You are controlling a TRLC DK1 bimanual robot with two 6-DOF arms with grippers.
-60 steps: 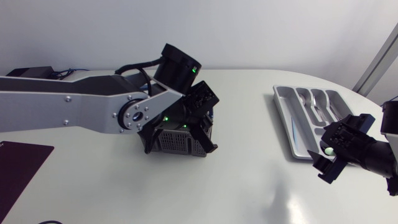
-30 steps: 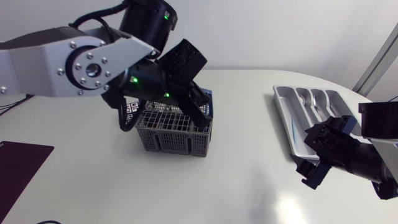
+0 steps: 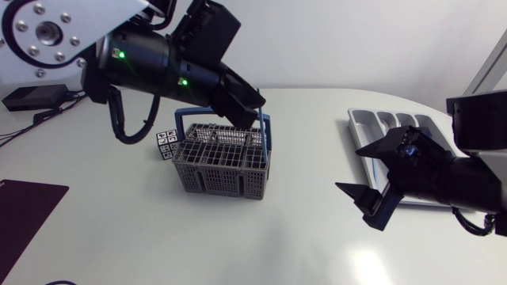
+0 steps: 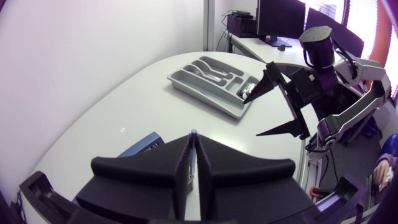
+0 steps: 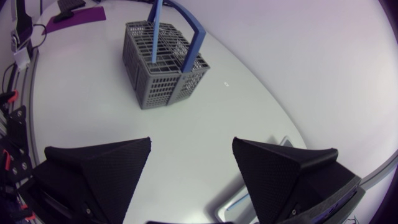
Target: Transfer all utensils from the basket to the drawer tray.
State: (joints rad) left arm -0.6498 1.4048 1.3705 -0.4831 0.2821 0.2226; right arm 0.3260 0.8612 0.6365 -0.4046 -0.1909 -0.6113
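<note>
- left gripper (image 4: 194, 140) is pinching a slim utensil (image 4: 194, 132) by its tip above the basket (image 3: 222, 162); so thin a hold is risking a drop.
- right gripper (image 5: 192, 142) is gaping empty beside the drawer tray (image 3: 354, 119), crowding delivery.

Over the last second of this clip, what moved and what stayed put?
The left claw rose from inside the basket to above its handle. Its fingers are shut on a slim blue utensil. The right claw swung away from the drawer tray toward the table's middle and now stands wide open. Basket and tray stayed where they were.
</note>
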